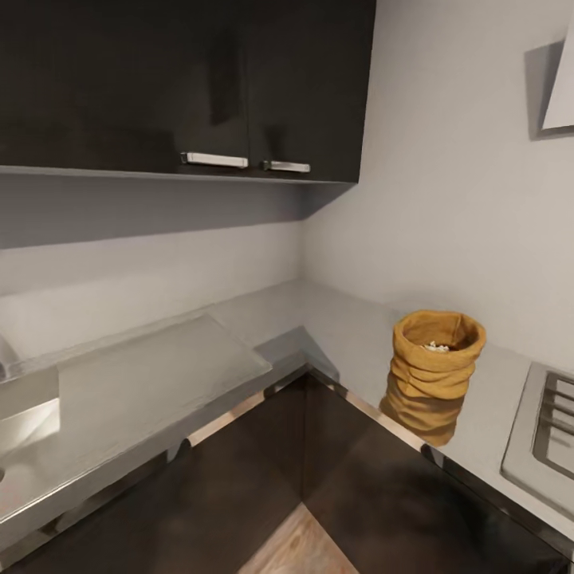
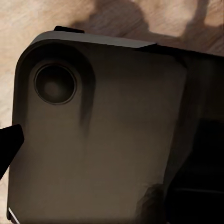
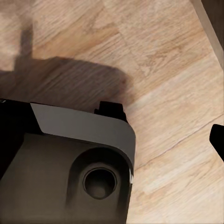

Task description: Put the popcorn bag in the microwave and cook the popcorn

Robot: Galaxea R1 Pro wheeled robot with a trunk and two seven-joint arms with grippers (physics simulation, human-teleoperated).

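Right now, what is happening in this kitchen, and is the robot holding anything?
Nothing is being handled in these pictures. The popcorn bag stands upright and open on the grey countertop, in the corner stretch near the steel hob, with something pale visible in its mouth. The head view looks at this corner under dark wall cabinets. Both wrist views look down at the robot's dark base and a wooden floor, so the arms seem lowered, away from the bag.

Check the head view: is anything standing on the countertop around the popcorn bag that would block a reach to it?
Nothing visible does. The popcorn bag stands upright and alone near the front edge of the countertop, with bare worktop on both sides. The gas hob lies apart on one side, flat.
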